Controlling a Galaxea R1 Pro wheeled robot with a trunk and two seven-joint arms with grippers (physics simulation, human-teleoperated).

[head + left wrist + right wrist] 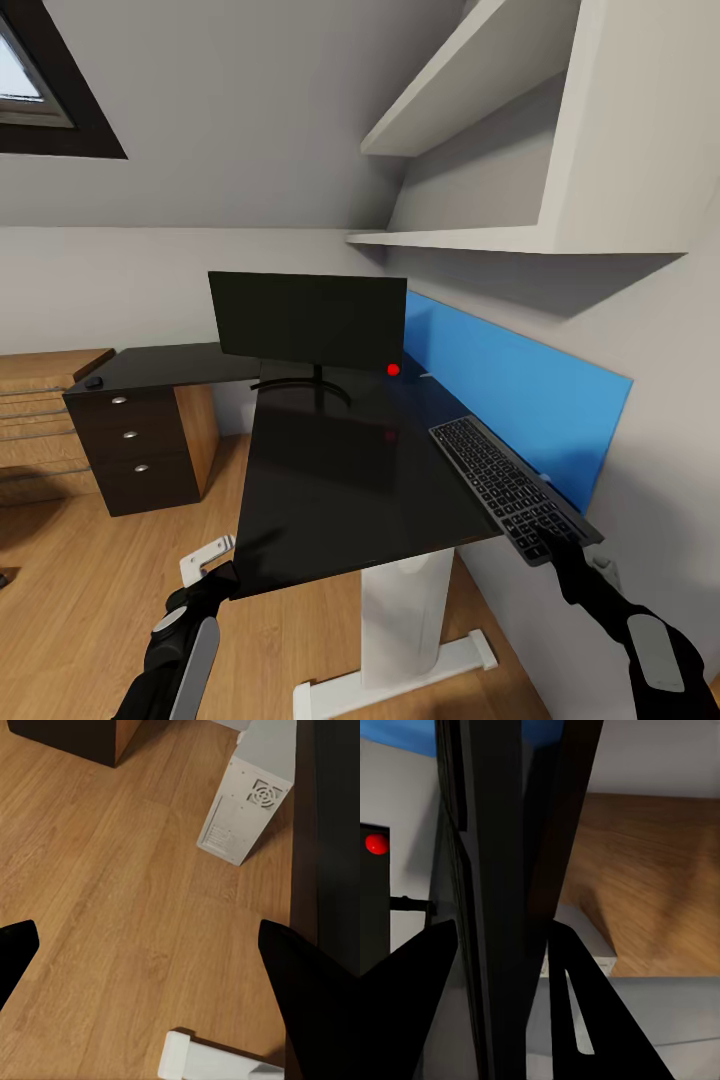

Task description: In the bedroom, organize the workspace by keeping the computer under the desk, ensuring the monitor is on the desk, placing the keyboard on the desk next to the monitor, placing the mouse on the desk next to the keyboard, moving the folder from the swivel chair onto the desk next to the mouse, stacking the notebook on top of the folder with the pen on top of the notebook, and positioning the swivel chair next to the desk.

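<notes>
While the right gripper (pixel 553 543) clamps the keyboard (pixel 505 484), the monitor (pixel 307 320) stands nearby.

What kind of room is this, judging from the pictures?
Probably a home workspace in an attic-like room: a glossy black corner desk carries a dark flat monitor and a grey slim keyboard, under a sloped ceiling.

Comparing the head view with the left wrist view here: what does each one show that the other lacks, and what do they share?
Head view alone: the monitor standing on the black desk, the keyboard at the desk's right edge with the right tool closed on its near end, the blue panel and the drawer unit. Left wrist view alone: the white computer standing on the floor. Shared: the wooden floor and the desk's white foot.
</notes>
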